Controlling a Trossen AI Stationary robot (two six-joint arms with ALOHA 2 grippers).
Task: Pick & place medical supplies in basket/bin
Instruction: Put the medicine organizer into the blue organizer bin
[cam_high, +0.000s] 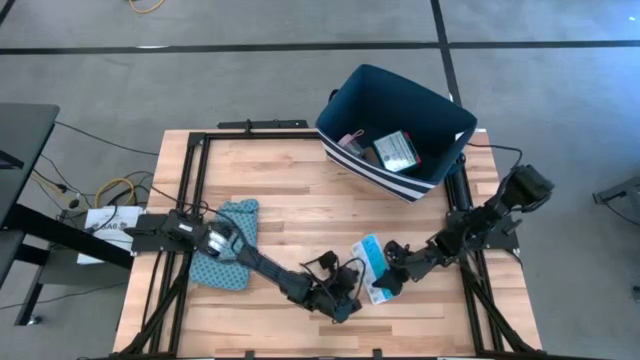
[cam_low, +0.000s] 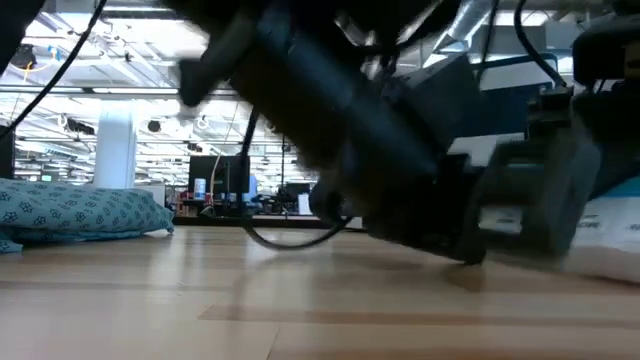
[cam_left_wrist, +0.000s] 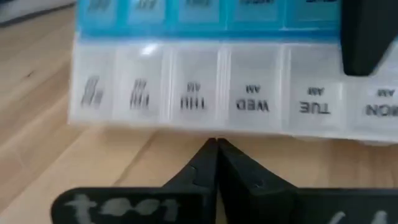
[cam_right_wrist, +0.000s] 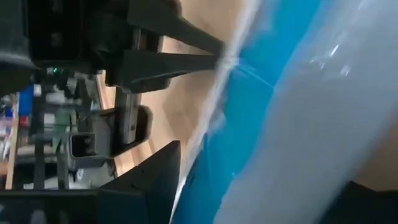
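Note:
The long light-blue pill organizer (cam_high: 370, 258) lies on the table near its front edge; its clear day lids fill the left wrist view (cam_left_wrist: 249, 99). My right gripper (cam_high: 389, 282) comes from the table's right and is closing on the organizer's near end. My left gripper (cam_high: 352, 290) is shut, with its fingertips (cam_left_wrist: 216, 144) at the organizer's clear long side. The dark navy bin (cam_high: 440, 110) stands at the far right and holds the green printed box (cam_high: 397, 150) and a pink item (cam_high: 349, 140). My left gripper's shut fingertips (cam_left_wrist: 216, 144) stand level against the organizer's clear long side (cam_left_wrist: 214, 127), near the THU and WED lids, coming from the table's left. Whether they press on it I cannot tell. My right gripper has the organizer's MON end (cam_left_wrist: 373, 99) between its two fingers, one finger (cam_right_wrist: 155, 180) on each long side. The fingers lie across the organizer, coming low from the table's right. The organizer stays on or close to the table.
A teal patterned cloth pouch (cam_high: 228, 255) lies at the left under my left arm, and it also shows in the low view (cam_low: 80, 212). Black frame rails (cam_high: 190, 190) run along the table's left, right and far edges. Bare wood lies between the organizer and the bin.

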